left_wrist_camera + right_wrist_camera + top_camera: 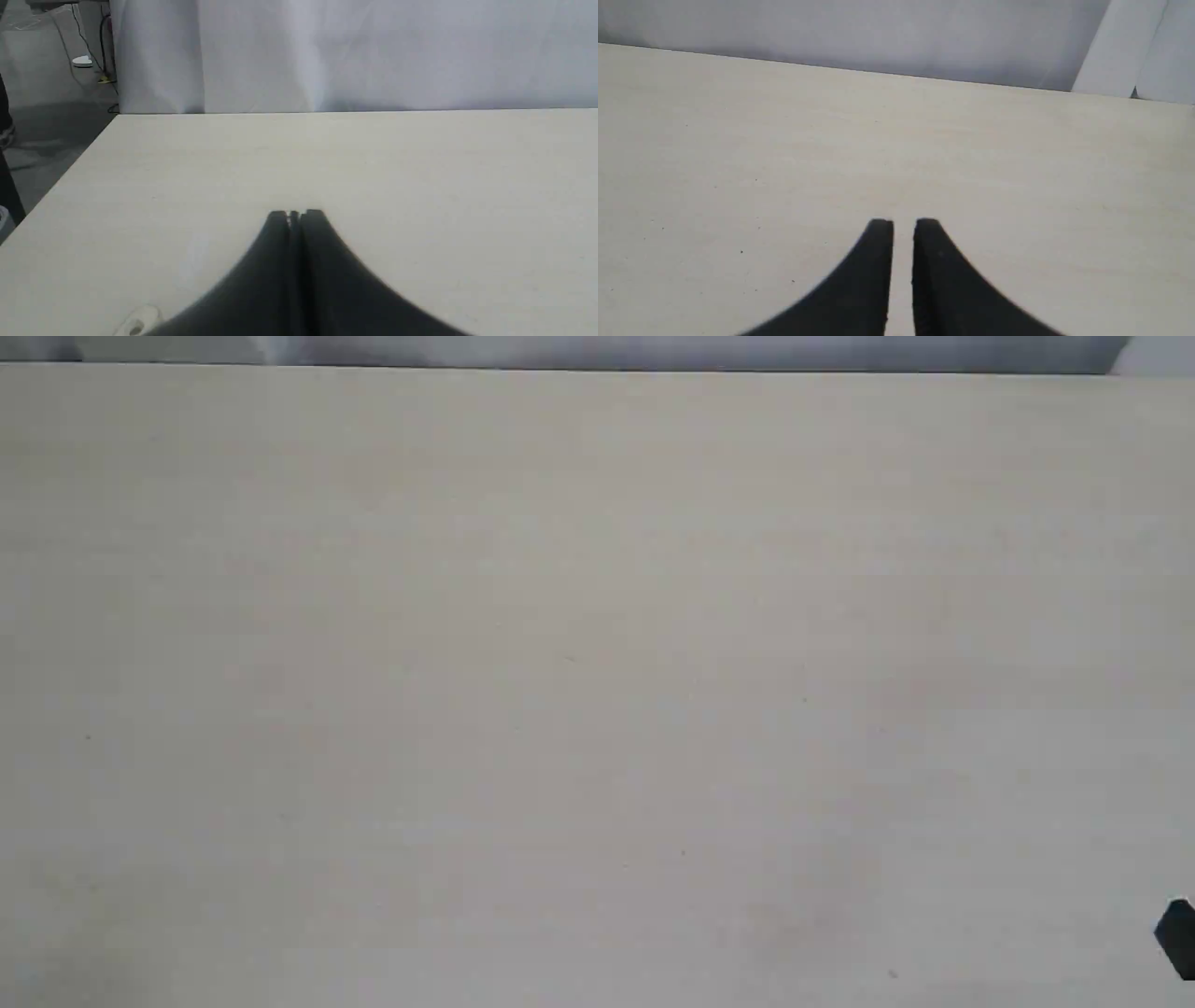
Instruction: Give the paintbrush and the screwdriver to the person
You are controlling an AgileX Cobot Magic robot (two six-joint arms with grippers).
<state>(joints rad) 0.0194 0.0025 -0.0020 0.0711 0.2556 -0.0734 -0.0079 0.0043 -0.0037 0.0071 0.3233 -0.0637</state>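
Note:
The paintbrush and the screwdriver are both out of view in every frame. Only the bare pale table (560, 663) shows, and part of a person's leg and shoe at the far left edge of the left wrist view. My left gripper (295, 214) hovers well above the table, fingers pressed together with nothing between them. My right gripper (904, 223) is all but shut, with a narrow slit through which the table shows and nothing held. In the exterior view a dark tip of the right gripper (1178, 938) pokes in at the lower right edge; the left gripper does not appear there.
A white curtain (373, 51) hangs behind the table's far edge. In the left wrist view the table's side edge drops to a grey floor with cables (84, 60). A small pale, blurred mark (138, 323) lies on the table beside the left gripper.

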